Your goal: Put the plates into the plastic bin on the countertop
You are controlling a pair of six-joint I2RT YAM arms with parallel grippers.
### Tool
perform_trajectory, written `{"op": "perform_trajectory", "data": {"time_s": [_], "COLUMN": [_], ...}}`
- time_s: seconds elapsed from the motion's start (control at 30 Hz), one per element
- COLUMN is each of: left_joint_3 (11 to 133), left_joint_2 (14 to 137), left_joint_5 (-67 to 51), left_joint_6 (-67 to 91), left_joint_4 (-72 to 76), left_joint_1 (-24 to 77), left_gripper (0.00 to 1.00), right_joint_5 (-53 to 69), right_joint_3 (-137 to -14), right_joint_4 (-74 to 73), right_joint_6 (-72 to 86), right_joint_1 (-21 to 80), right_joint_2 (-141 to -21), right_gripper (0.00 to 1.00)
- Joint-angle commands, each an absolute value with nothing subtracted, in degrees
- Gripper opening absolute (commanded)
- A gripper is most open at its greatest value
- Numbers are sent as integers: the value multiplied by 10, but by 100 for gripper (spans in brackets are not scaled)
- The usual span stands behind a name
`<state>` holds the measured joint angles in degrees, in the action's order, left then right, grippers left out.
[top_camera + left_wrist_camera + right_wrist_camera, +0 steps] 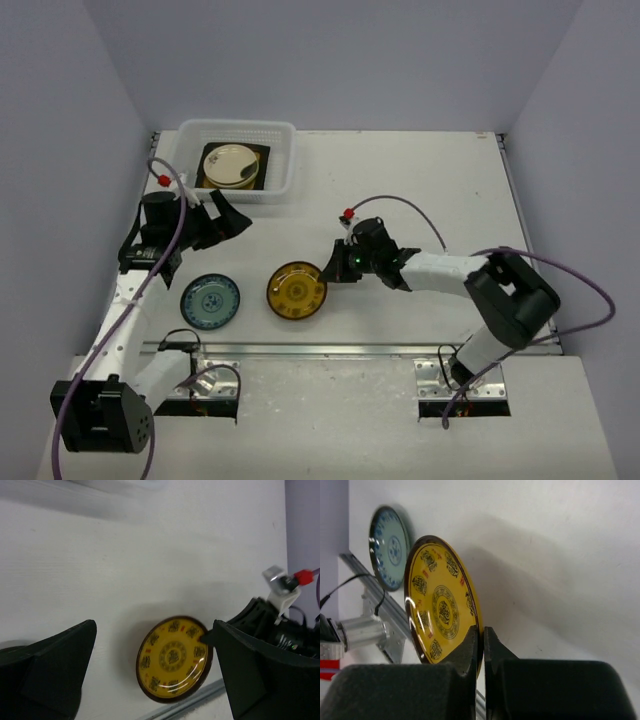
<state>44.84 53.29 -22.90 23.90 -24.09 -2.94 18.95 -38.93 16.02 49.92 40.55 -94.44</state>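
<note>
Closest in is the metal rail [330,349] running along the near edge of the countertop [420,180]. Just past it, two plates sit side by side left of the middle: the blue patterned plate [210,301] toward the left edge and the yellow-brown plate [296,290] to its right, near each other but not touching.

The right gripper [481,640] has come in low from the right side, and its fingers are pressed together on the yellow-brown plate's rim, one pad on top and one underneath. I honestly can't tell whether the plate has left the surface.

A bit further back on the left, the left gripper [228,215] hangs over bare table with its fingers spread wide, holding nothing.

The plastic bin [291,160] is in the far left corner. It has a cream plate [230,163] in it, sitting on a round yellow plate, with a flat black square beneath [262,152].

So I'd say we're at the grab-and-lift step for the yellow one. The next move needs a clean lift without the rim slipping out of that thin pinch. Then it's a carry toward the far left corner, high enough to clear the bin's rim, and a release over the stack. The blue one looks like an easy reach for the left arm afterwards.
</note>
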Motion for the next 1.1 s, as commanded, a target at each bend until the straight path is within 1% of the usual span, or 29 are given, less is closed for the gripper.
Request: {"op": "perform_trajectory", "data": {"time_s": [0.0, 0.13, 0.2, 0.23, 0.3, 0.37, 0.43, 0.47, 0.5, 0.57, 0.63, 0.7, 0.77, 0.8, 0.83, 0.9, 0.93, 1.0, 1.07], "left_joint_3": [400, 352, 337, 330, 328, 337, 345, 354, 362, 367, 373, 391, 411, 441, 464, 508, 525, 561, 608], "left_joint_2": [587, 655, 676, 691, 716, 729, 734, 734, 734, 733, 731, 725, 717, 712, 711, 711, 712, 723, 769], "left_joint_5": [-343, -406, -440, -466, -499, -496, -492, -486, -481, -482, -479, -448, -380, -317, -282, -222, -201, -159, -71], "left_joint_6": [287, 341, 359, 373, 404, 413, 415, 415, 414, 413, 411, 394, 382, 375, 377, 382, 389, 423, 438], "left_joint_4": [-132, 3, 66, 102, 152, 174, 177, 175, 172, 169, 162, 128, 66, 17, -11, -58, -69, -66, -60], "left_joint_1": [55, 89, 97, 101, 115, 137, 150, 161, 168, 172, 173, 173, 171, 163, 143, 98, 71, -6, -34], "left_gripper": [100, 99, 96, 91, 76, 55, 47, 40, 36, 33, 18, 0, 0, 0, 0, 0, 0, 0, 0], "right_joint_5": [111, 241, 296, 315, 332, 340, 337, 335, 333, 331, 327, 328, 327, 319, 301, 260, 240, 204, 192], "right_joint_3": [-410, -391, -388, -393, -396, -397, -397, -396, -394, -392, -387, -381, -380, -378, -374, -364, -359, -340, -323], "right_joint_4": [40, 57, 69, 70, 72, 76, 76, 77, 79, 83, 91, 96, 94, 81, 65, 31, 16, -17, -18], "right_joint_6": [399, 415, 425, 427, 431, 438, 439, 440, 441, 443, 453, 460, 460, 460, 456, 447, 441, 423, 416], "right_joint_1": [371, 290, 257, 254, 253, 252, 252, 251, 249, 247, 241, 233, 224, 218, 207, 182, 172, 157, 148], "right_joint_2": [-803, -715, -694, -686, -677, -674, -674, -674, -674, -674, -675, -673, -671, -668, -657, -634, -621, -575, -560], "right_gripper": [0, 0, 0, 0, 0, 0, 0, 0, 0, 0, 0, 1, 9, 49, 67, 93, 99, 99, 99]}}
